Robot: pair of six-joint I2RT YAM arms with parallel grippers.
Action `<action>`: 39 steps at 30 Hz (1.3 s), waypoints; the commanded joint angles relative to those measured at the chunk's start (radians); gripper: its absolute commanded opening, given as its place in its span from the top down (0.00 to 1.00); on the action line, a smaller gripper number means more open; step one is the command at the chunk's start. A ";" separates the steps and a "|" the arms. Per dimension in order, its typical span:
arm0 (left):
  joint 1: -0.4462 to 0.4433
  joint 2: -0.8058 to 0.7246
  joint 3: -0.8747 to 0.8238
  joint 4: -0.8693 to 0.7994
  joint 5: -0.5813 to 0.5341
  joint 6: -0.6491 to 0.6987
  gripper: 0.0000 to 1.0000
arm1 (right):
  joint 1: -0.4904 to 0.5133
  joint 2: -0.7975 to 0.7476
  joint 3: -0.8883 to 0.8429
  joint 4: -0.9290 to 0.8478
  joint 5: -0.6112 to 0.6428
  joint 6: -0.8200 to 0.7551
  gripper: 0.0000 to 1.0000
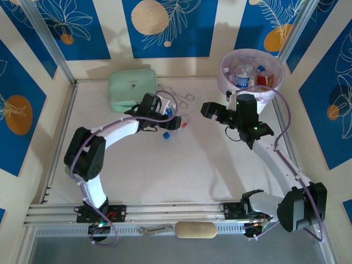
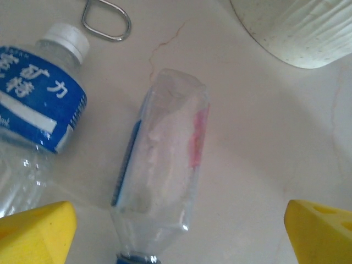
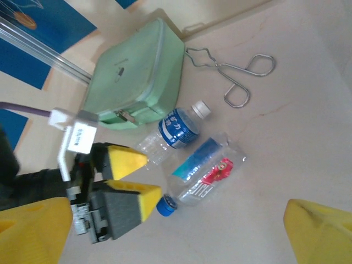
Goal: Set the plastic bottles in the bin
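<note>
1 crushed plastic bottle (image 2: 159, 165) lies beneath the left claw (image 2: 181, 223), spread wide; right claw (image 3: 179, 223) spread, empty.

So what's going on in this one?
The left gripper hovers open at the cap end of a crushed clear bottle with a blue cap. It lies on the table beside a white-capped, blue-labelled bottle. Nothing is gripped yet. The right gripper is open and empty beside the bin, which holds several bottles.
</note>
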State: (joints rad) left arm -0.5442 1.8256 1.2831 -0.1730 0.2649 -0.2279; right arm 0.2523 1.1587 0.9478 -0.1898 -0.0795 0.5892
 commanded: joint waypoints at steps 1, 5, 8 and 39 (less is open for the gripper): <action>-0.006 0.078 0.102 -0.152 -0.034 0.121 0.06 | 0.004 -0.042 -0.024 0.061 0.020 0.035 0.01; -0.015 0.155 0.183 -0.211 -0.057 0.155 0.09 | 0.003 -0.075 -0.042 0.060 0.045 0.030 0.01; -0.023 0.199 0.224 -0.239 -0.074 0.172 0.11 | -0.001 -0.091 -0.051 0.059 0.050 0.029 0.01; -0.081 0.153 0.149 -0.090 -0.082 0.129 0.53 | -0.034 -0.082 -0.079 0.052 0.013 0.121 0.01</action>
State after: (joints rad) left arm -0.6140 2.0705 1.4647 -0.3347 0.1513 -0.0566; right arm 0.2237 1.0763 0.8783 -0.1432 -0.0383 0.6765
